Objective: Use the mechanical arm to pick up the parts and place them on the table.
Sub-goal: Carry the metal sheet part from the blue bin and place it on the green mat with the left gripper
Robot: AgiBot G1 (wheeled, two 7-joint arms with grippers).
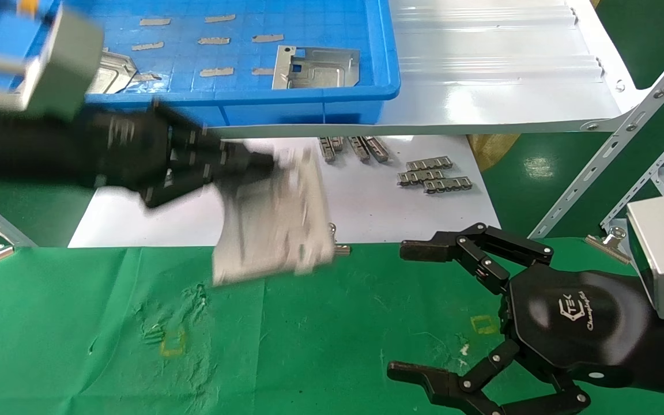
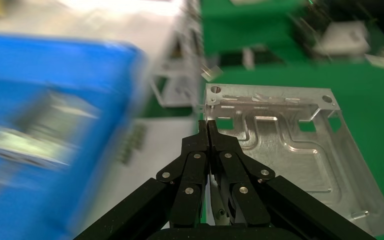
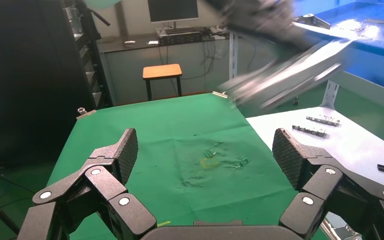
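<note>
Green table [image 1: 78,346]: one, filling the near half of the scene, with two yellow square marks on it and clips along its far edge.
White sheet [image 1: 378,202]: one, just beyond the table's far edge.
Blue bin [image 1: 240,63]: one, far left, holding two more plates [image 1: 316,67], the second half hidden behind the left arm's wrist block.
Left gripper [image 2: 208,131]: one, over the white sheet's left side, its jaws pressed together on one edge of the carried plate.
Right gripper [image 1: 424,311]: one, parked high over the near right of the table, jaws wide apart and holding nothing.
Carried plate [image 1: 274,222]: one, in the air, tilted, straddling the line where sheet meets green table, near the middle.
Small ridged strips [image 1: 433,173]: about seven lay on the white sheet right of the plate; roughly seven more flat strips sat in the bin.
Risk, grip: the plate was pinched by one edge only, so it could probably swing or slip out.
Risk, landing: released tilted, it might land on a corner and slide onto the white sheet.
Risk, clip: its far corner hung close to a clip [image 1: 340,248] and could catch there.
</note>
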